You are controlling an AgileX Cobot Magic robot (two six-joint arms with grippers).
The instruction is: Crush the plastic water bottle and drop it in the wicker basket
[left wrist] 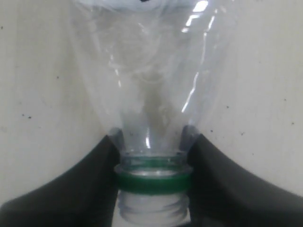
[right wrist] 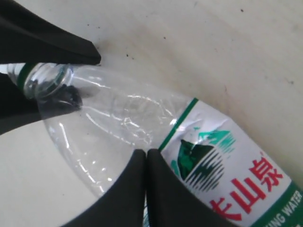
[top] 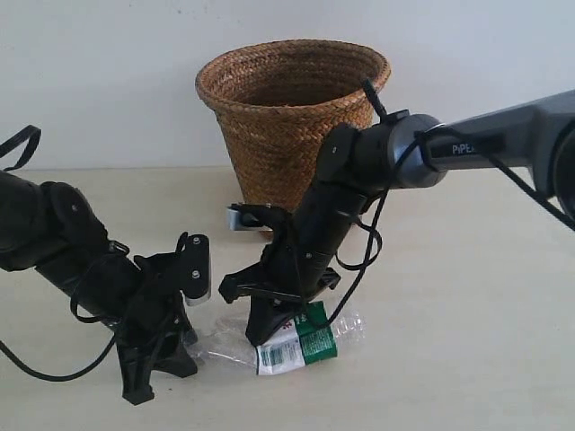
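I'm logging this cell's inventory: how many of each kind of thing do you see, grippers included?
Plastic water bottle: 1
Wicker basket: 1
Grippers: 2, the left gripper and the right gripper
Total: 4

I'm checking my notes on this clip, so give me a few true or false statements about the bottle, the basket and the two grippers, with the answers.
1. The bottle lies on its side on the table. True.
2. The bottle is inside the basket. False: it lies on the table in front of the basket.
3. The left gripper grips the bottle at its neck. True.
4. The right gripper has its jaws wide open. False: its jaws are shut together, right by the bottle beside the label.
5. The basket has tipped over. False: it stands upright.
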